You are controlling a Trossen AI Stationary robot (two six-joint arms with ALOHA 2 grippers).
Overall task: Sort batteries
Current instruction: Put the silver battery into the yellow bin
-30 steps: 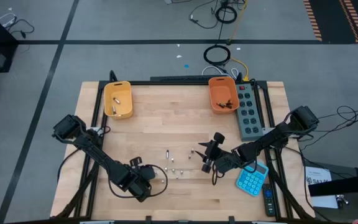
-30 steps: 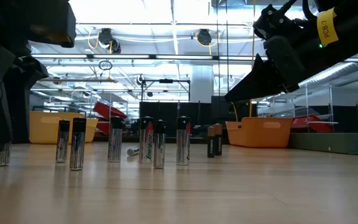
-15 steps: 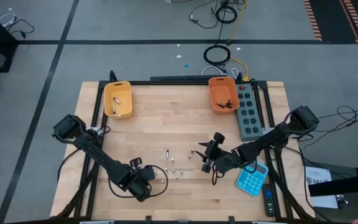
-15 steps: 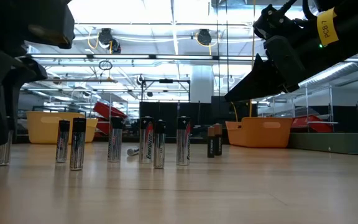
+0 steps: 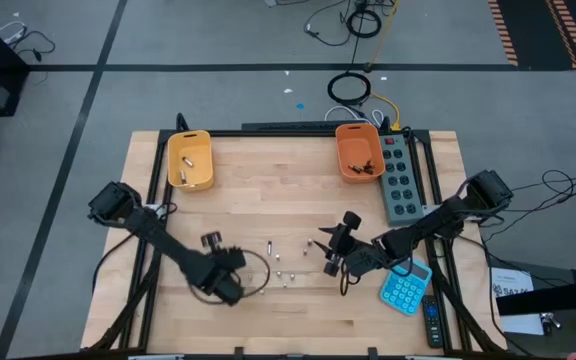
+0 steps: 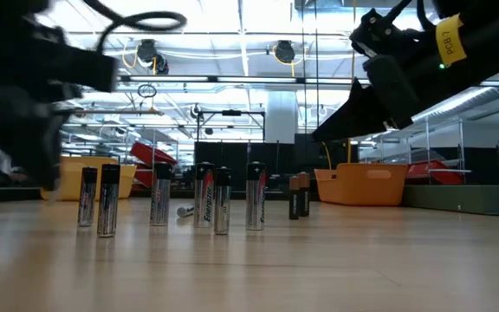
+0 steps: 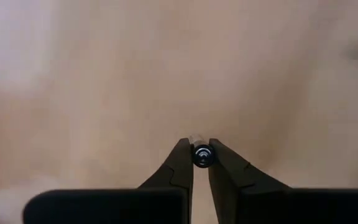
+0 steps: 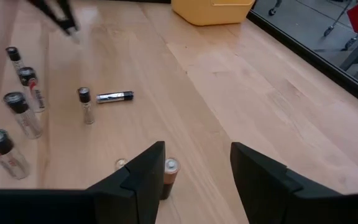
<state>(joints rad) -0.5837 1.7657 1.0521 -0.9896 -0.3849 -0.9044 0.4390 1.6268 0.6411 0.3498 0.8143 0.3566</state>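
Several silvery batteries (image 6: 159, 195) stand upright in a loose row on the wooden table, and one (image 6: 184, 211) lies flat. From above they are a small cluster (image 5: 280, 268) at mid-table. My left gripper (image 7: 201, 148) hangs just left of the cluster (image 5: 226, 280), shut on one battery (image 7: 201, 155). My right gripper (image 8: 194, 149) stands open right of the cluster (image 5: 330, 262), raised over two copper-topped batteries (image 8: 168, 174) that stand below its fingers. My left gripper pinches one battery between its two fingertips (image 7: 184, 154), one on either side of the round body. The battery's end (image 7: 201, 155) faces the wrist camera, so it lies along the fingers. It is clear of the table.
A yellow bin (image 5: 190, 160) with a few batteries stands at the far left and an orange bin (image 5: 358, 152) at the far right. A grey power strip (image 5: 400, 178) and a blue calculator (image 5: 405, 290) lie along the right edge. Bare wood lies near the front edge.
My left gripper has taken hold of the battery that stood at the left end of the row and lifted it off the table, moving toward the far edge. The other batteries stand as before.
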